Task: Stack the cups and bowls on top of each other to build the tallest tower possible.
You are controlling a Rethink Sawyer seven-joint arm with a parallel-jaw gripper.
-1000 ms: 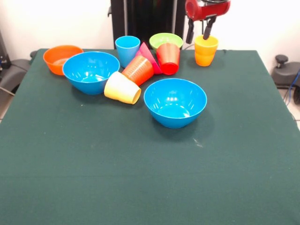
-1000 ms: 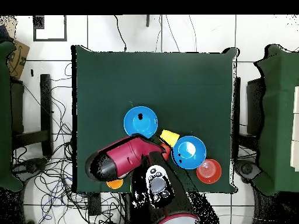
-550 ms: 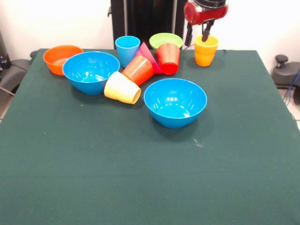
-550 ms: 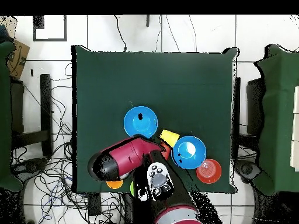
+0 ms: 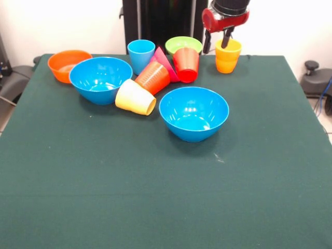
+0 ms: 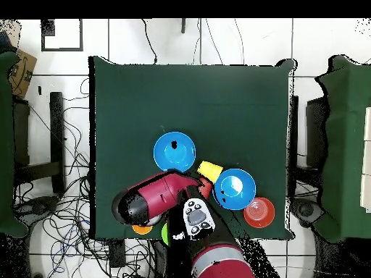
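Green cloth covers the surface (image 5: 155,197); no writing is readable. Cups and bowls cluster toward 12 o'clock, unstacked. At 1 o'clock the gripper (image 5: 216,42) hangs with fingers spread, one above the yellow-orange cup (image 5: 227,57).

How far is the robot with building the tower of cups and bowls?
Nothing is stacked: the two blue bowls and the orange bowl stand apart, and several cups lie tipped over. The open gripper sits at the yellow-orange cup, one finger over its rim, not gripping. All stacking remains.
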